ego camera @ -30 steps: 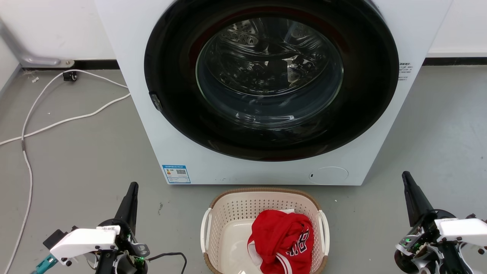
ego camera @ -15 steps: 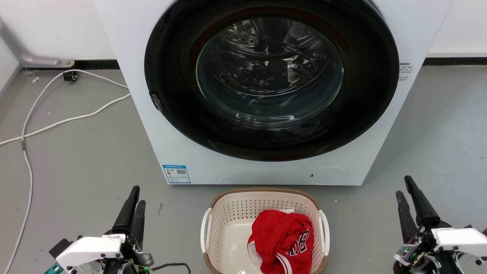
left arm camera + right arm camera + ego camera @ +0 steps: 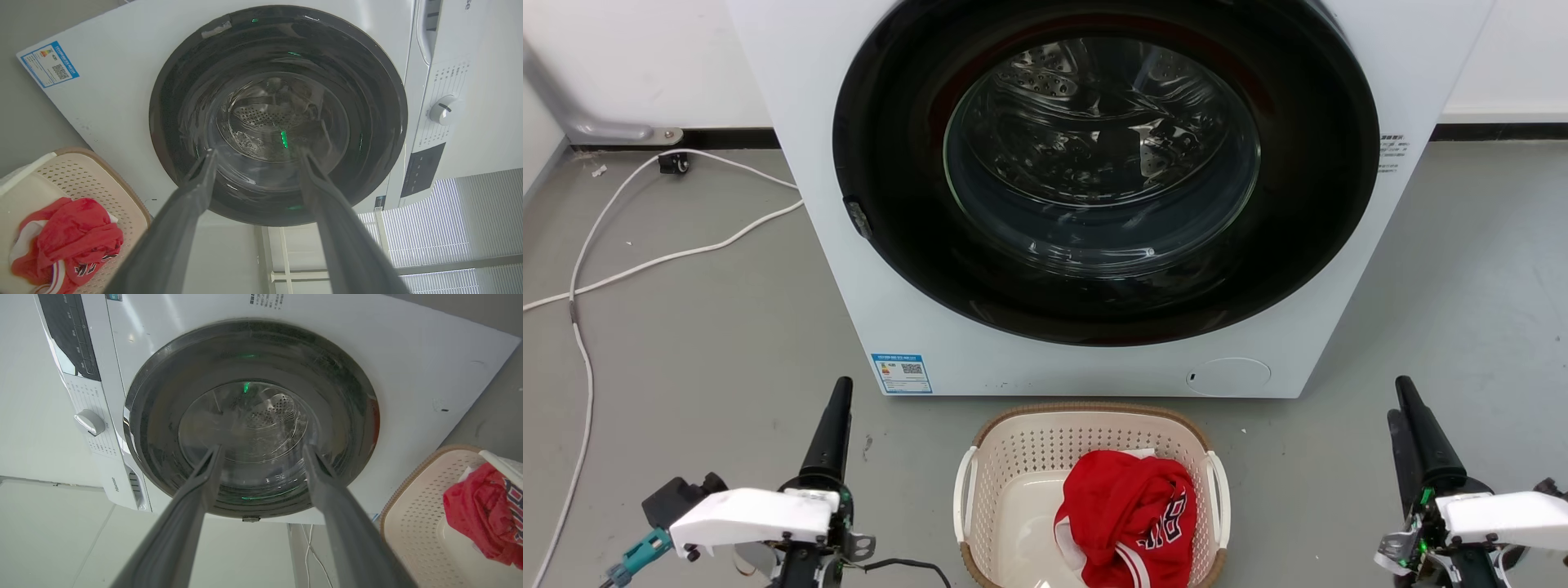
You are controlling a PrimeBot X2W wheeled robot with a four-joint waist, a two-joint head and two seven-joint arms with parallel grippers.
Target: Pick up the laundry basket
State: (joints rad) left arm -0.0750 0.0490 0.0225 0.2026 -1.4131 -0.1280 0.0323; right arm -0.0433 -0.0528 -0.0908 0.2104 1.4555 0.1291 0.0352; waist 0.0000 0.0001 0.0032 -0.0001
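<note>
Squarely before the white front-loading washing machine [image 3: 792, 122], the laundry basket [image 3: 1045, 445] sits on the grey floor [image 3: 703, 343], its brown rim near the machine's base and its 2 white handles on either side. Inside lies a crumpled red jersey [image 3: 1123, 510]; its black-and-white lettering is too folded to read.

At the machine's lower left corner is a blue-bordered energy label [image 3: 901, 373] with a QR code, its text too small to read. Small grey print [image 3: 1391, 153] beside the round glass door [image 3: 1103, 163] is equally illegible. In the right wrist view, the brand name "Hisense" [image 3: 117, 484] runs along the panel, near a silver dial [image 3: 90, 422].

Off to the basket's left hovers the left gripper [image 3: 840, 392], well apart from it; the left wrist view shows its fingers [image 3: 192, 192] spread, holding nothing. Off to the basket's right is the right gripper [image 3: 1398, 398], also well apart, its fingers [image 3: 196, 486] likewise spread and empty. Both point toward the machine's door.

A white cable [image 3: 645, 261] trails across the floor at the left.
</note>
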